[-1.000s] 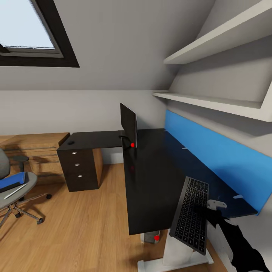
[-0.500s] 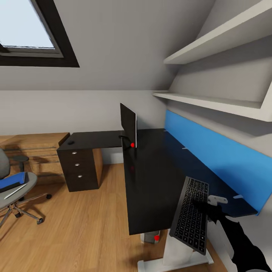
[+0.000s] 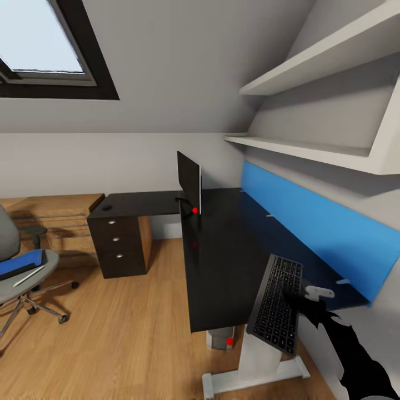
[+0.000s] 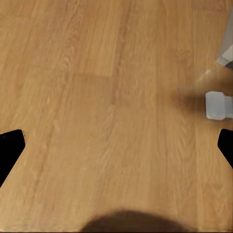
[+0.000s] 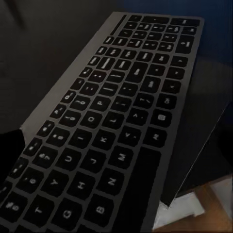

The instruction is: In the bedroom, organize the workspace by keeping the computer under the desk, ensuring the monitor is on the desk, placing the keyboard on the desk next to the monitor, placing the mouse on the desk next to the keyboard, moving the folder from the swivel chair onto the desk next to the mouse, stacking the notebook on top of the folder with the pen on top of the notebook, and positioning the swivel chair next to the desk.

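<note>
Step in hand, as I judge it: placing the long slim dark grey keyboard (image 3: 276, 304) with black keys on the long glossy black L-shaped desk (image 3: 222, 244).

Keyboard lies at the desk's near end, near the edge that runs along the blue wall panel (image 3: 311, 228). Its near end overhangs the desk's near edge; the right wrist view confirms a corner past the edge with wooden floor (image 4: 107, 107) beneath. The right gripper (image 3: 312, 300) is over the keyboard's wall-side edge; whether its fingers are clamped on the keyboard or spread I cannot tell. The left gripper (image 4: 116, 155) hangs over the floor, its two dark fingertips set wide apart with nothing between them.

The wide thin black flat screen monitor (image 3: 189, 182) with the red light stands at the desk's inner corner, well apart from the keyboard.

To do it well: get the keyboard fully onto the desk before letting go, then slide it along the desk toward the monitor, leaving room for the mouse beside it. Overhang is the risk: a push on the near end could tip it off.

Holders: the grey padded swivel chair (image 3: 19, 272) stands on the floor well apart from the desk; on its seat lie the flat bright blue folder (image 3: 18, 263) and the thin pale pen (image 3: 29, 276). The drawer unit (image 3: 119, 244) with round silver knobs is shut, contents hidden. A small dark thing, probably the mouse (image 3: 106, 208), sits on the desk's far wing above the drawers.
</note>
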`<state>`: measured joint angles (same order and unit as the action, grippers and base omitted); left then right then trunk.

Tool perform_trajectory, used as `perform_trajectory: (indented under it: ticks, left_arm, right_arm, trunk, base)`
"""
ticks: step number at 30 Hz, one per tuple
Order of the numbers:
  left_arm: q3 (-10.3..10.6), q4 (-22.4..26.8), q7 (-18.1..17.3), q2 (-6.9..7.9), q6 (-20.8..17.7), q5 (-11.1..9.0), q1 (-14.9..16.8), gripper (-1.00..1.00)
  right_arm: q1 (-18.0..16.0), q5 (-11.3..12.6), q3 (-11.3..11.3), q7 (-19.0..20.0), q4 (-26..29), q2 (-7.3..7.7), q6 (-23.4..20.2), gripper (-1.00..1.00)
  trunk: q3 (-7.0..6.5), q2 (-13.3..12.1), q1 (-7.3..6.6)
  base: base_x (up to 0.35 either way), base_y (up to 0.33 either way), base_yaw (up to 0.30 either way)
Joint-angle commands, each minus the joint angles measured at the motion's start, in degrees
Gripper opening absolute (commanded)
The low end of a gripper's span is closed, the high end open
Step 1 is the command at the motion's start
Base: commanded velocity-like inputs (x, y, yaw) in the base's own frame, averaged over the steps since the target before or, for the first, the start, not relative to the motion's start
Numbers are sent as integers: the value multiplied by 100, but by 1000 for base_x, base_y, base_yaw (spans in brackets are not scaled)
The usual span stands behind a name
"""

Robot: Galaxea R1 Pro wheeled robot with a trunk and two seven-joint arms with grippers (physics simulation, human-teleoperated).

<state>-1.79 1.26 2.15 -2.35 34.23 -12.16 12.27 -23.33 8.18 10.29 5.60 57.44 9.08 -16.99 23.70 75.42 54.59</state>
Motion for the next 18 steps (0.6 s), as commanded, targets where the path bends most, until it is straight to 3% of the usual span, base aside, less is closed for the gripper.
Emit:
perform_trajectory:
  ticks: [1, 11, 18]
  left_arm:
    - [-15, -3, 22, -2, 18, 21, 3, 100]
    - [-15, -3, 22, -2, 27, 21, 3, 100]
    - [-15, -3, 22, -2, 31, 21, 3, 100]
  right_arm:
    - [-2, 43, 13, 20, 9, 0, -32, 100]
    - [3, 72, 17, 26, 140, 3, -32, 100]
    - [4, 444, 17, 22, 195, 7, -31, 100]
  trunk:
    - [6, 4, -3]
    - [6, 4, -3]
    - [6, 4, -3]
  base:
    - [-307, 0, 0]
    - [-326, 0, 0]
    - [-333, 0, 0]
